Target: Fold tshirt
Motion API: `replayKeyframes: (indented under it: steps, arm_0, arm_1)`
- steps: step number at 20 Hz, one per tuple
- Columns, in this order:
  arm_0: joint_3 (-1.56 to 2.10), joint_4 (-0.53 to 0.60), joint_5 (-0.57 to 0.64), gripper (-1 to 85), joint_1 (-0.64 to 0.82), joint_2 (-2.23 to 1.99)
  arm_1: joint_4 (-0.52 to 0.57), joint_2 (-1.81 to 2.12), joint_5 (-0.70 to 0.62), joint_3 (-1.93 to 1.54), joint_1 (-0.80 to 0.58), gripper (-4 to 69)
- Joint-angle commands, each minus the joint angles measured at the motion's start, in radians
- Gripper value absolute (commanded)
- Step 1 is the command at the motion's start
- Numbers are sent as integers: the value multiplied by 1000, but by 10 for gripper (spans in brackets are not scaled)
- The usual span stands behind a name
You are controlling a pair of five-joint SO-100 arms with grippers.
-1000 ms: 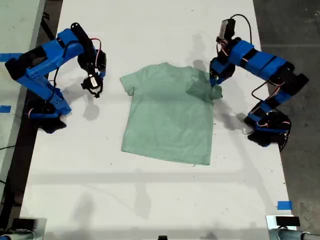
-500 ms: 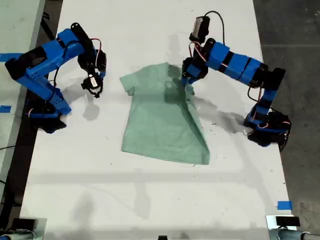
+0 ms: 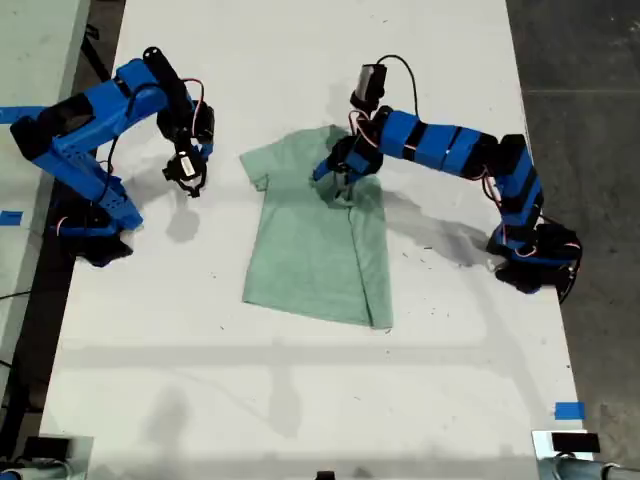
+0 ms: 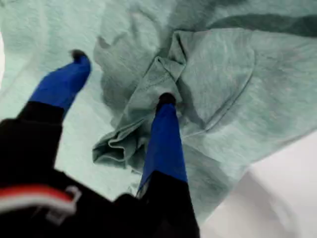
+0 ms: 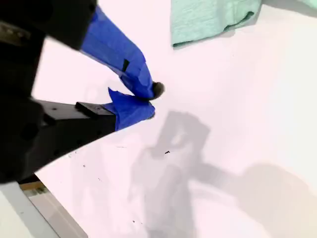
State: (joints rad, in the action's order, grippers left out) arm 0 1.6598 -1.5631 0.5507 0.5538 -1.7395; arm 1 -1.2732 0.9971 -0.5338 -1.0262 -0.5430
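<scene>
The pale mint-green tshirt (image 3: 305,245) lies flat on the white table, collar toward the far edge. Its side at the exterior view's right is folded inward over the body. My first gripper (image 3: 335,180) hovers low over the upper chest area and is open. In the first wrist view the gripper (image 4: 121,78) has its blue fingers spread, with the bunched sleeve (image 4: 148,99) lying crumpled against one finger (image 4: 166,134). My second gripper (image 3: 187,175) hangs over bare table off the shirt's other sleeve, shut and empty (image 5: 147,99); a corner of the tshirt (image 5: 208,17) shows beyond it.
The white table (image 3: 300,400) runs past the shirt on all sides. Both arm bases stand at the table's edges, one (image 3: 95,225) at the exterior view's left and one (image 3: 535,260) at its right. Blue tape (image 3: 568,410) marks the near right corner in the exterior view.
My first gripper swept toward the exterior view's left with the sleeve, folding that side of the shirt over the body, and now stands open. The second arm has not moved.
</scene>
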Motion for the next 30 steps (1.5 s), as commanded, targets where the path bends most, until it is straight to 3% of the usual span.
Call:
replayKeyframes:
  steps: [1,3,6,10,11,13,19,30]
  arm_0:
    - [-52,8,0,1,-21,-8]
    - [-54,8,-2,4,-23,-8]
    - [-54,3,-2,12,-28,-8]
    - [-80,-15,2,165,-40,-12]
    - [-97,-11,18,236,-48,-12]
    - [-135,5,51,283,-48,-6]
    - [-373,-12,173,335,5,167]
    - [-437,261,258,343,84,635]
  arm_1:
    - [-115,126,-3,72,15,363]
    - [-235,250,0,51,15,363]
    - [-318,479,3,-97,14,363]
    - [-316,724,26,-368,14,359]
    - [-311,762,31,-411,15,359]
    - [-304,822,41,-471,23,360]
    - [-302,913,61,-549,40,354]
    - [-301,1106,107,-716,54,349]
